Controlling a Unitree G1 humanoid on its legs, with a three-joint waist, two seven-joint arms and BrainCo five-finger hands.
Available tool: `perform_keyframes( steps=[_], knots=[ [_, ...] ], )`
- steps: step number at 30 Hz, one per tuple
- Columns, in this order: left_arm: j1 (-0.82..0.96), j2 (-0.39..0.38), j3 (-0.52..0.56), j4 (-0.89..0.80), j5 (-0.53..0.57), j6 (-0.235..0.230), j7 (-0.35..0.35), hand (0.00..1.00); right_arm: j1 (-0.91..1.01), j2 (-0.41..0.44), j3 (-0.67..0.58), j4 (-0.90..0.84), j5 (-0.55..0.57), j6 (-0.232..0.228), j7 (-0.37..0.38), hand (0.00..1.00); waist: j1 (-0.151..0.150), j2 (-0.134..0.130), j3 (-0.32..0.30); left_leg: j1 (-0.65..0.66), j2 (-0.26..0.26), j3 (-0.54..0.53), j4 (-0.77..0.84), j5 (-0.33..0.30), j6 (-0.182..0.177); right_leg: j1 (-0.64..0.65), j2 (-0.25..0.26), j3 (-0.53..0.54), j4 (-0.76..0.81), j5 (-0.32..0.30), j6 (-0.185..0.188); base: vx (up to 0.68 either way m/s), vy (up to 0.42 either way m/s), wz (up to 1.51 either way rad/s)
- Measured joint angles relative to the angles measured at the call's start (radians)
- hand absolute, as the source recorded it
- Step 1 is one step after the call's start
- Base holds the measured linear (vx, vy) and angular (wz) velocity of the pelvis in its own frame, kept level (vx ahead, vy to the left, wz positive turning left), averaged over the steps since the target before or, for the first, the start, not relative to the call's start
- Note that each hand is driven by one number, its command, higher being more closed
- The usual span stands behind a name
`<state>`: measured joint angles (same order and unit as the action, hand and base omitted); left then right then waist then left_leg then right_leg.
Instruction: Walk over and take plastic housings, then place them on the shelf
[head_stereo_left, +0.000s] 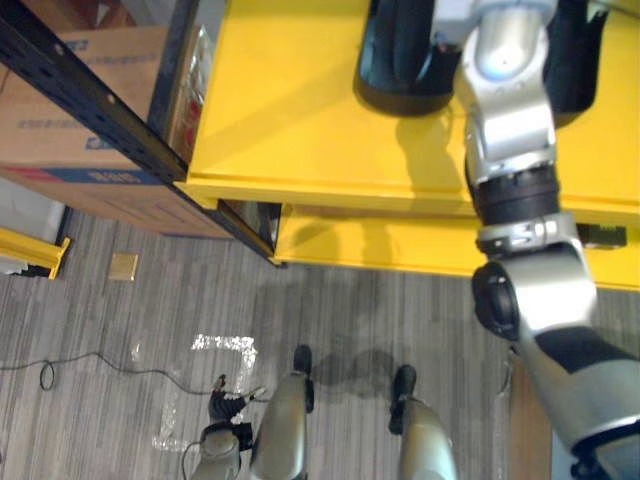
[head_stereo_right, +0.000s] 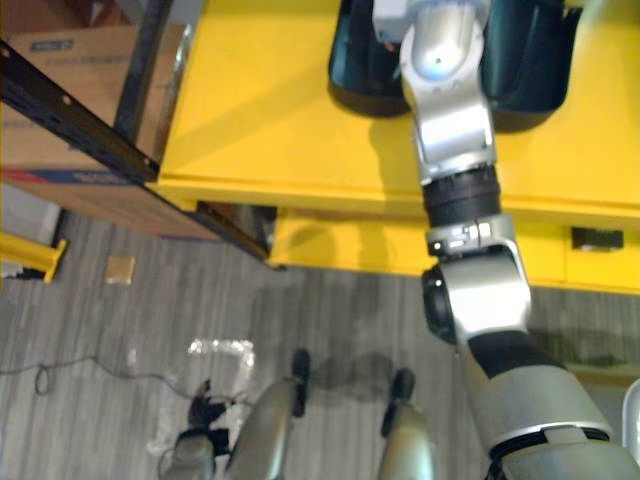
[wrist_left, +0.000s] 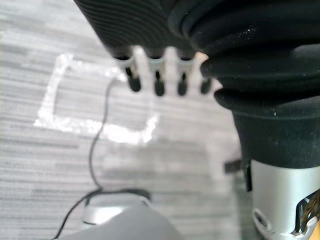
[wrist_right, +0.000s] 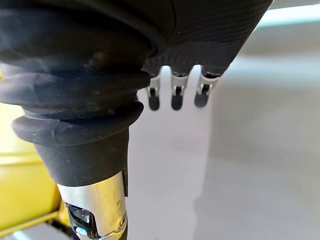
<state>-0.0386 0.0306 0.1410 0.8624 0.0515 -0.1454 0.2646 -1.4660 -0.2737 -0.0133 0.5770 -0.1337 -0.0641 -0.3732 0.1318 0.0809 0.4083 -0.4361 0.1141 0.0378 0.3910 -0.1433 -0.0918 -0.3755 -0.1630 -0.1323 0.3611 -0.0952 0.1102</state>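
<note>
**Desk:** Where are the housings?

**Me:** I see two, both black. The left housing (head_stereo_left: 400, 60) and the right housing (head_stereo_left: 583, 50) lie at the far edge of the yellow table (head_stereo_left: 290, 110). My right arm (head_stereo_left: 510, 120) reaches out over the table between them and covers part of each.

**Desk:** Right hand?

**Me:** In its wrist view, my right hand (wrist_right: 210, 30) has its fingers (wrist_right: 176, 97) hanging loose, side by side, with nothing between them. Past them is a plain grey surface. They do not touch a housing.

**Desk:** And the left?

**Me:** My left hand (wrist_left: 150, 30) hangs low over the floor (head_stereo_left: 100, 320). Its fingers (wrist_left: 159, 82) are relaxed in a row and it is empty. A square of tape (head_stereo_left: 228, 343) lies on the floor near it.

**Desk:** What's beside the table?

**Me:** On my left there is a black rack (head_stereo_left: 95, 100) with a box (head_stereo_left: 60, 140) in it, close against the table's corner. A lower yellow level (head_stereo_left: 370, 245) shows under the tabletop.
</note>
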Motion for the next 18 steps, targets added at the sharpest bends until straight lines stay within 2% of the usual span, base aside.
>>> perform_keyframes(
  steps=[6, 14, 18],
  knots=[
    [-0.028, -0.032, -0.026, -0.019, -0.015, -0.006, 0.003, 0.0, -0.026, -0.002, -0.001, 0.031, 0.003, 0.004, 0.002, 0.0, 0.0, 0.001, 0.0, -0.003, 0.0, 0.002, -0.001, 0.003, -0.004, -0.025, -0.005, 0.0, 0.038, -0.004, -0.007, 0.0, 0.0, 0.0],
    [-0.053, -0.057, -0.046, -0.018, -0.016, -0.006, 0.002, 0.0, -0.082, 0.005, 0.007, 0.086, 0.008, 0.004, 0.025, 0.0, 0.005, 0.001, 0.001, -0.026, -0.005, -0.005, 0.013, 0.01, -0.011, -0.075, -0.022, -0.008, 0.132, -0.047, -0.027, -0.02, -0.024, 0.06],
    [-0.069, -0.064, -0.046, -0.018, -0.016, -0.006, 0.003, 0.0, -0.087, 0.009, 0.016, 0.117, 0.024, 0.005, 0.026, 0.0, -0.007, 0.002, 0.001, -0.058, -0.001, -0.022, 0.055, 0.009, -0.012, -0.081, -0.027, -0.038, 0.169, -0.072, -0.033, -0.05, -0.038, 0.21]
  ],
)
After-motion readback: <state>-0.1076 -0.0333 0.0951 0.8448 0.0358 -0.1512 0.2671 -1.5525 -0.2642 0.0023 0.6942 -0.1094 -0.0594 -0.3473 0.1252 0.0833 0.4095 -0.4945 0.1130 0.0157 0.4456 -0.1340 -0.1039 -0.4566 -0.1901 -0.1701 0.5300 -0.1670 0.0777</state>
